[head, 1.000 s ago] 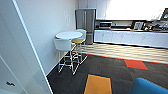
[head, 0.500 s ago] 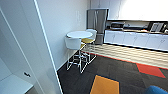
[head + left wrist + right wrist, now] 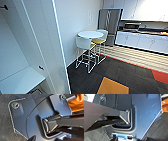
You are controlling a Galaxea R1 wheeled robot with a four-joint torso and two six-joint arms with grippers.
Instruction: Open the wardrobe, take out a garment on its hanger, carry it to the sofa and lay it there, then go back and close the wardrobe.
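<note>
1. Open wardrobe (image 3: 17, 45) at the left of the head view: white inside, a bare shelf (image 3: 20, 80) low down, the door (image 3: 53, 50) turned out toward the room. No orange cloth seen in the visible part of it.
2. Garment not placed with certainty. Orange patch (image 3: 77, 104) at the edge of the left wrist view, with a thin white bar (image 3: 70, 98) beside it, perhaps the hoodie on its hanger. Could equally be an orange floor tile (image 3: 112, 86) like the one in the head view, so impossible to tell which. Similar orange strip (image 3: 165, 104) at the edge of the right wrist view, also unclear.
3. Left claw and right claw: wide, narrow or holding something, impossible to tell from the wrist views.
4. Judged handling of the garment: soft, light, limp. No shape of its own, so likely to sag, swing and slide off a smooth hanger if tilted.
5. Judged place to take hold: the hanger near its hook or neck, not the cloth. The stiff part gives a sure grip, while a pinch of fabric alone may slip or pull the hoodie off.
6. Judged care: keep the hanger level, and keep the hem clear of the door edge and of the round tabletop (image 3: 90, 34) and stools (image 3: 83, 43) nearby.
</note>
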